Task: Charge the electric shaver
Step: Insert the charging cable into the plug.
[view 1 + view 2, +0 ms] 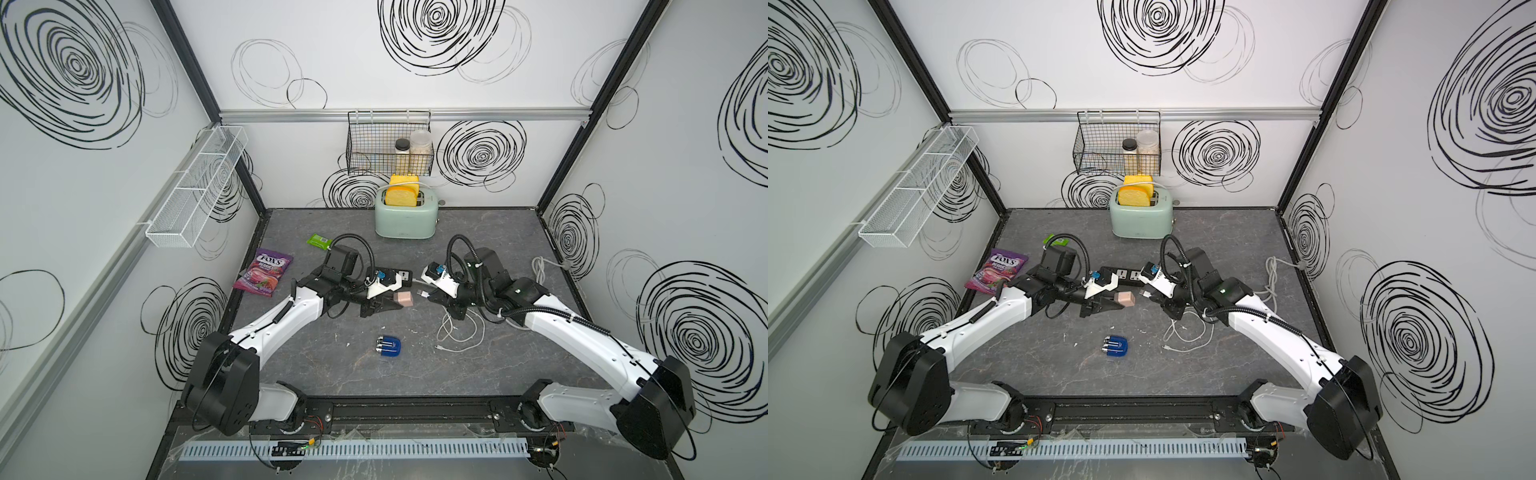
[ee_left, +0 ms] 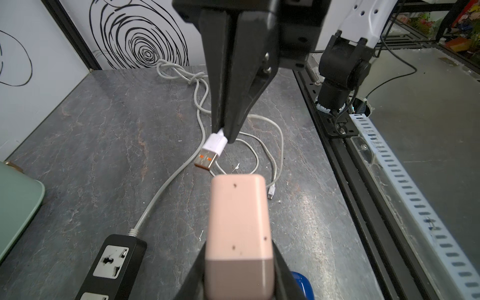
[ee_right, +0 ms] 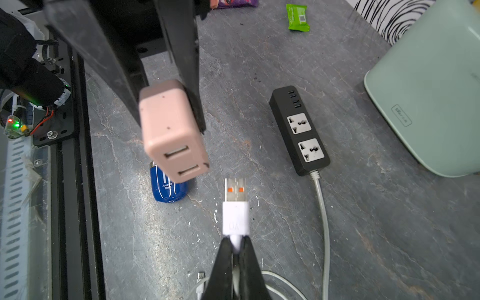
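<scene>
The electric shaver (image 1: pixel 389 347) (image 1: pixel 1116 347), blue with silver heads, lies on the grey table toward the front, apart from both arms. Above the table my left gripper (image 1: pixel 395 301) (image 2: pixel 239 249) is shut on a pinkish plug adapter (image 1: pixel 403 299) (image 3: pixel 171 130), whose two USB ports face the right arm. My right gripper (image 1: pixel 432 296) (image 3: pixel 235 240) is shut on the white cable just behind its USB plug (image 3: pixel 235 205) (image 2: pixel 211 149). The plug's metal tip points at the adapter, a short gap away. In the right wrist view the shaver (image 3: pixel 167 187) shows partly under the adapter.
A black power strip (image 1: pixel 401 277) (image 3: pixel 298 130) lies just behind the grippers, its grey cord running to a bundle (image 1: pixel 540 270) at the right wall. Loose white cable loops (image 1: pixel 457 332) lie under the right arm. A mint toaster (image 1: pixel 405 218), candy bag (image 1: pixel 264 272) and green packet (image 1: pixel 319 241) stand behind.
</scene>
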